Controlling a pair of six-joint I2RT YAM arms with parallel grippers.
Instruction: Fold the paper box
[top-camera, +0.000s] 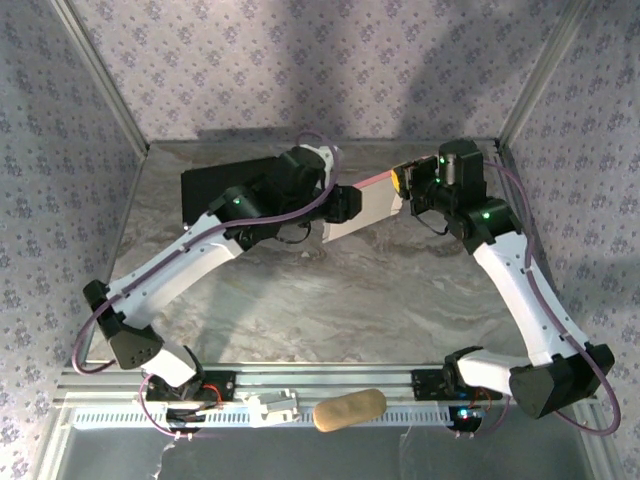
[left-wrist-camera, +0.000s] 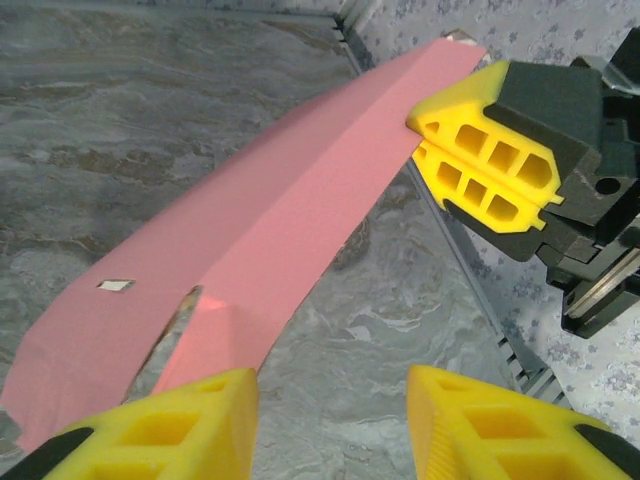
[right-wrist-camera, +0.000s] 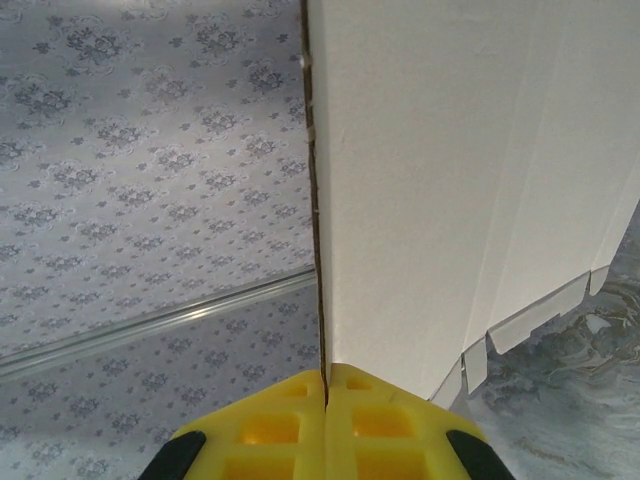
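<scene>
Marble table (top-camera: 300, 300), paper box (left-wrist-camera: 280, 230) stretching left-right, right claw (left-wrist-camera: 418, 137) pinching it, left claw (left-wrist-camera: 333, 400) spread.

Much of the paper box (right-wrist-camera: 450, 180) past the view's edge

A grey marbled table (top-camera: 330, 300) is lying beneath everything, its veined top catching pale light; a black rectangular box (top-camera: 205, 190) is resting flat on its far left part, close to the back wall; wallpaper (top-camera: 300, 60) with small floral motifs is covering the walls on three sides; bare metal posts (top-camera: 100, 70) are rising at the back corners; a metal rail (top-camera: 340, 377) is running along the near edge; a tan oblong object (top-camera: 350, 409) is lying just in front of it, beside a small white part (top-camera: 272, 408).
</scene>
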